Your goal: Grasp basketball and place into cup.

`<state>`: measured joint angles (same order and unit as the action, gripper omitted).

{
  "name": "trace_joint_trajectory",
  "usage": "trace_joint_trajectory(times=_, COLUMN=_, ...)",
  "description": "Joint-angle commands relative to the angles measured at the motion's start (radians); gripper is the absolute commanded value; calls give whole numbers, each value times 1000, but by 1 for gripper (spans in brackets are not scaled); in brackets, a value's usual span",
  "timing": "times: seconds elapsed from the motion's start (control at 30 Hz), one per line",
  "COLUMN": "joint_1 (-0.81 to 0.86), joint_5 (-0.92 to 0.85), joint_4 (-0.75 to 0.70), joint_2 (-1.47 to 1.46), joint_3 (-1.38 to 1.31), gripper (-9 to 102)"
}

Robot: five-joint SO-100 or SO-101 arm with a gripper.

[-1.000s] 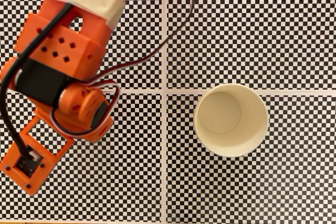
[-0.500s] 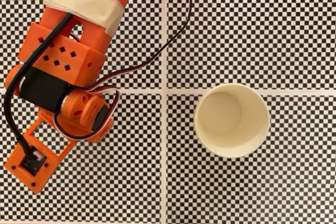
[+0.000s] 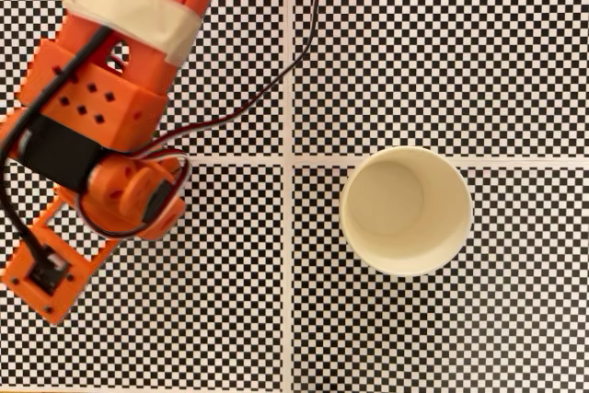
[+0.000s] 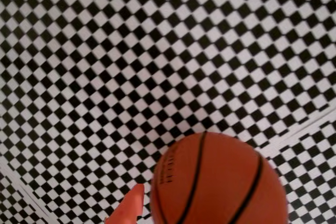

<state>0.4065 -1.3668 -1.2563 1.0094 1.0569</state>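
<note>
Wrist view: basketball [image 4: 220, 182] beside one orange gripper fingertip [image 4: 127, 207]; grip cannot be judged. Fixed view: cup [image 3: 406, 210] upright, empty, right of arm [image 3: 97, 126]

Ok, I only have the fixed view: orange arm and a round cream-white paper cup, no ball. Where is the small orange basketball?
Observer: The wrist view shows the small orange basketball with black seams at its bottom edge.
Operator: Is the pincer on it?
Observer: One orange fingertip shows beside the ball's left side there; the other is out of frame, so I cannot tell the grip.
Operator: Cup in the wrist view?
Observer: No, only the black-and-white checkered table behind the ball; the cream-white paper cup shows in your view alone.
</note>
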Motion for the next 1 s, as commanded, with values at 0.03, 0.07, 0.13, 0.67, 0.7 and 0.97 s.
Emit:
trace_joint_trajectory(times=0.03, joint_1=17, joint_5=-9, joint_4=12, joint_2=3, joint_3=-35, gripper=55)
trace_joint_trajectory(times=0.07, joint_1=18, joint_5=-11, joint_4=12, joint_2=2, joint_3=-35, gripper=55)
trace_joint_trajectory(times=0.13, joint_1=20, joint_5=-14, joint_4=18, joint_2=-3, joint_3=-35, gripper=55)
trace_joint_trajectory(times=0.67, joint_1=37, joint_5=-11, joint_4=61, joint_2=-72, joint_3=-31, gripper=54)
trace_joint_trajectory(times=0.7, joint_1=40, joint_5=-14, joint_4=66, joint_2=-75, joint_3=-31, gripper=54)
trace_joint_trajectory(times=0.97, joint_1=44, joint_5=-17, joint_4=67, joint_2=-58, joint_3=-3, gripper=49)
